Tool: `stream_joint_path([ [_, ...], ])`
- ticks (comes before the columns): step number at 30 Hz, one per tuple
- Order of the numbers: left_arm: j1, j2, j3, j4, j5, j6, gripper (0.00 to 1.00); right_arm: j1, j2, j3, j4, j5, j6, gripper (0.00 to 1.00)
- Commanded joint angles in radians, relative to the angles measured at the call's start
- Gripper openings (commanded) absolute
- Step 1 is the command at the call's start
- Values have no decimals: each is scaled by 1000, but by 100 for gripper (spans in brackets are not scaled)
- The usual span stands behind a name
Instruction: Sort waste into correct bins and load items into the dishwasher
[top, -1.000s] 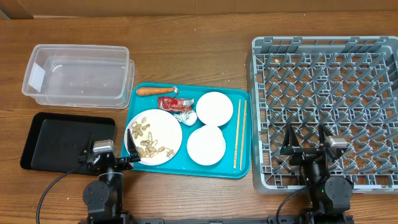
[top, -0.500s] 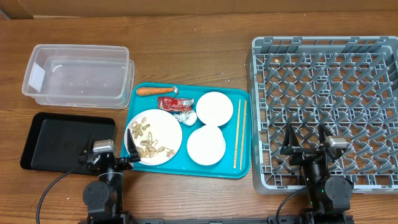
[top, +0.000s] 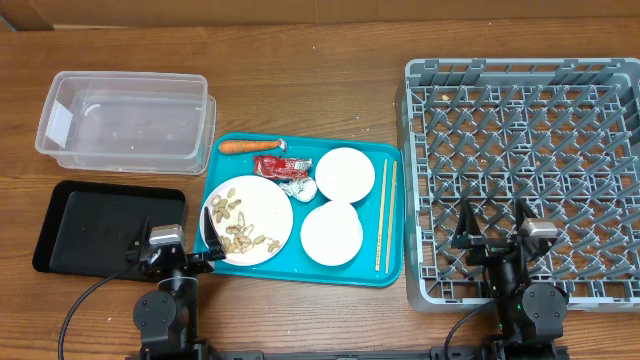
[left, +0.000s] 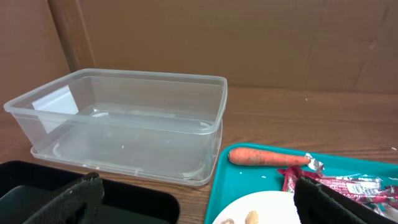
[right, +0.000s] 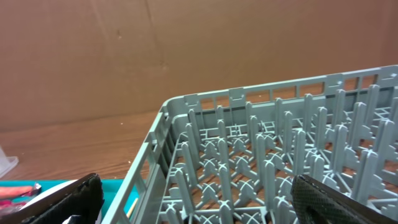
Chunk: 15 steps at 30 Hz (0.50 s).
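On the teal tray (top: 392, 270) lie the carrot (top: 245, 146), red wrapper (top: 270, 164), foil ball (top: 297, 184), a plate (top: 262, 203) with peanut scraps (top: 240, 235), two white bowls (top: 345, 174) and chopsticks (top: 385, 215). The clear tub (top: 125, 120) and black tray (top: 105, 225) sit to its left, and the grey dish rack (top: 525, 170) to its right. My left gripper (top: 172, 240) stands open and empty between the black tray and the plate. My right gripper (top: 492, 225) hangs open and empty over the rack's front left part. The left wrist view shows the carrot (left: 267, 157) and tub (left: 124, 124).
A brown cardboard wall stands behind the table in both wrist views. Bare wooden tabletop lies between the tub and the rack, behind the teal tray. The rack's upright pegs (right: 298, 149) rise just ahead of my right gripper (right: 199, 211).
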Motion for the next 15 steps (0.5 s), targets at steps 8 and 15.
stream_joint_path([
  [8,2,-4,-5,113,3,26,100,-2,-4,-8,18,-118,230,100],
  [15,2,-4,-5,213,110,-7,100,-2,3,98,-67,-282,279,100],
])
